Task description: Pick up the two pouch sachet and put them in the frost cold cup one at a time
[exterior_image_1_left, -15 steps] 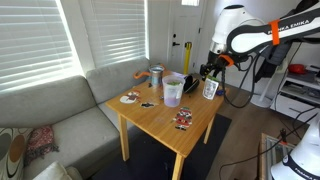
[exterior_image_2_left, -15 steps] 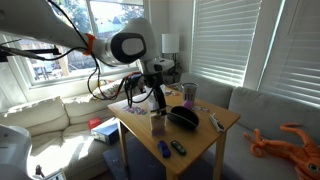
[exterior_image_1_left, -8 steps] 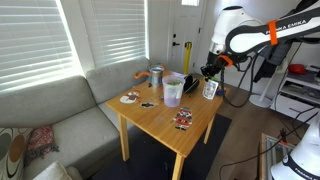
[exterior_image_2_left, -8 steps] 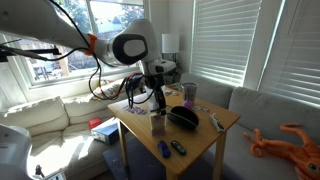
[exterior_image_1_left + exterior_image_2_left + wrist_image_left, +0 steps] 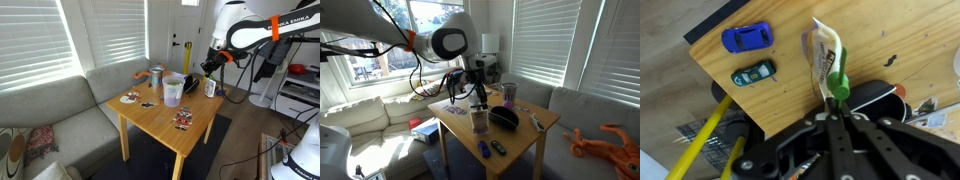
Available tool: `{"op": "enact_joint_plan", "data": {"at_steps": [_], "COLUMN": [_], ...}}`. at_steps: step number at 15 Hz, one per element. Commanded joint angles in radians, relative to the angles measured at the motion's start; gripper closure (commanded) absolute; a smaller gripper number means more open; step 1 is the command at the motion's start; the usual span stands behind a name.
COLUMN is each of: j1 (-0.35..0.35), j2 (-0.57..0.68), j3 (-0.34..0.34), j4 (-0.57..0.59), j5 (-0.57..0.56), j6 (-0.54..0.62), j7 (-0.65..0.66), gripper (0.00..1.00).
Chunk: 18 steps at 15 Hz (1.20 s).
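Wooden tabletop [image 5: 780, 95] in the wrist view carries a blue toy car [image 5: 747, 37] and a green toy car [image 5: 753, 73] at the left. Right of them the end effector [image 5: 837, 92] is clenched on one end of a pouch sachet [image 5: 825, 52], with a black glasses case [image 5: 878, 98] just beside it. In an exterior view the frost cold cup [image 5: 173, 90] stands on the tabletop, the held pouch sachet to its right.

in an exterior view the camera stands back across the room, slightly raised, facing window blinds, with the wooden counter [image 5: 160, 122] mid-frame and the arm [image 5: 250, 32] at right. in an exterior view the camera faces bright windows, showing the same counter [image 5: 520, 138] and arm [image 5: 445, 45] from a different corner. the wrist view looks steeply down, close, past the fingers [image 5: 839, 88] onto the counter's edge.
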Motion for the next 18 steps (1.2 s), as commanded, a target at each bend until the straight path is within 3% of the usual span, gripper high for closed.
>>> {"op": "enact_joint_plan", "data": {"at_steps": [1, 6, 12, 13, 18], "j1": [0.008, 0.047, 0.148, 0.119, 0.120], "j2": [-0.014, -0.026, -0.001, -0.020, -0.016], "j3": [-0.004, -0.002, 0.019, 0.021, 0.021], "j4": [0.031, 0.130, 0.256, 0.209, 0.207], "j5": [0.023, 0.030, 0.055, 0.026, 0.027], "j6": [-0.032, -0.053, -0.036, -0.020, -0.019], "j7": [-0.052, -0.222, -0.462, -0.382, -0.385], "gripper": [1.00, 1.00, 1.00, 1.00, 0.98]}}
